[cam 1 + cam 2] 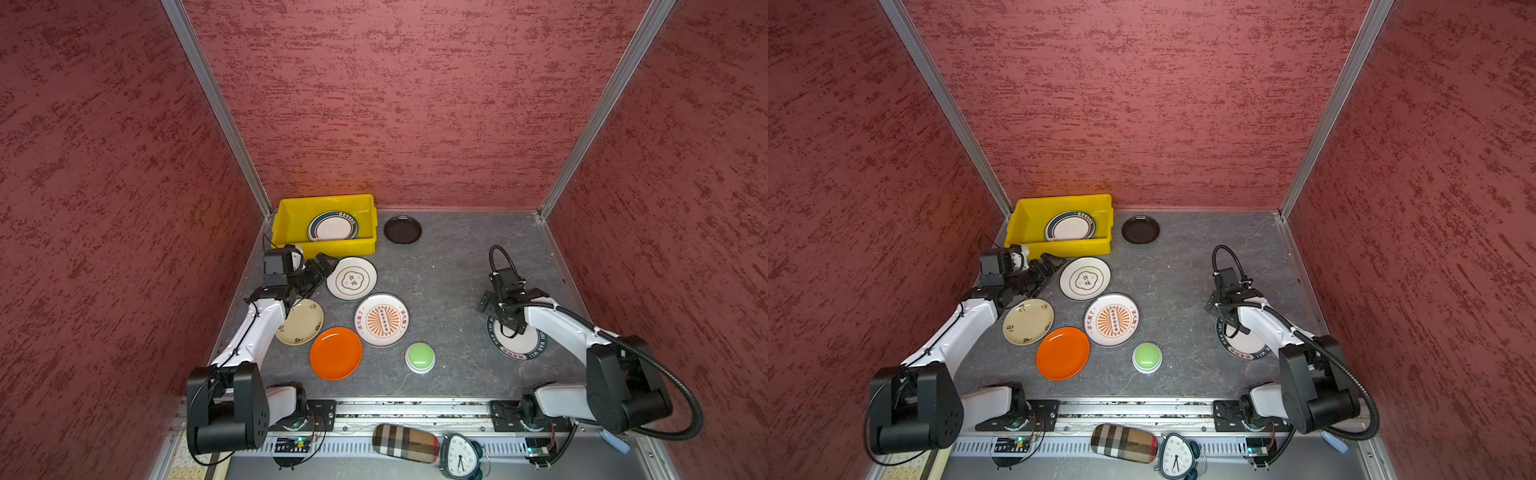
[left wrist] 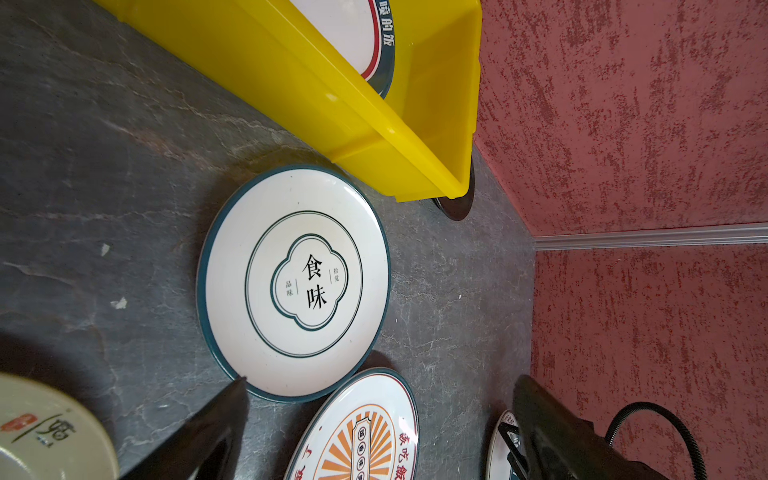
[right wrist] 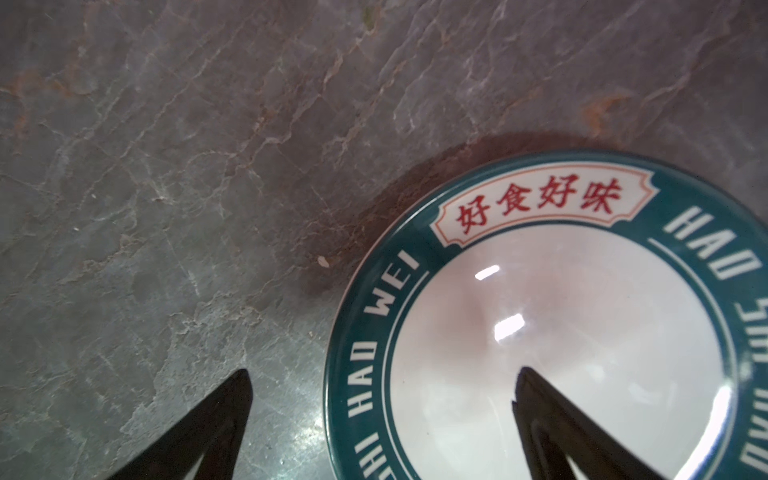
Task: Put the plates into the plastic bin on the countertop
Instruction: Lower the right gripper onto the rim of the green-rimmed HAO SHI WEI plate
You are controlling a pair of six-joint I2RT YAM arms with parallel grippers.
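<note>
**Left gripper** (image 1: 327,266): jaws spread wide, nothing between them. Well above the countertop (image 1: 449,266), just in front of the plastic bin's (image 1: 291,226) near wall, about mid-length. In the left wrist view one fingertip (image 2: 232,399) sits at the green rim of the clover-print plate (image 2: 293,282). It does not touch.

**Right gripper** (image 3: 382,372): jaws spread, pinching nothing. It straddles the rim of the lettered plate (image 3: 540,332), with one finger (image 3: 232,399) over bare stone and the other over the plate's white well. Well apart from the bin, off to its right and farther forward.

**Plates, placed from the bin:**
- Green-rimmed plate (image 1: 332,226): inside the bin, toward its right end.
- Black plate (image 1: 402,229): on the countertop just beside the bin's right end wall, not in it.
- Clover-print plate: flat, just in front of the bin's near right corner.
- Sunburst plate (image 1: 381,320): farther forward of the bin than the clover-print plate, on the same side.
- Cream plate (image 1: 301,322): forward of the bin's left half, with its edge under the left arm.
- Orange plate (image 1: 336,353): farthest forward of the bin in this cluster.

**Green button** (image 1: 420,356): forward and to the right of the bin, standing apart from all the plates.
</note>
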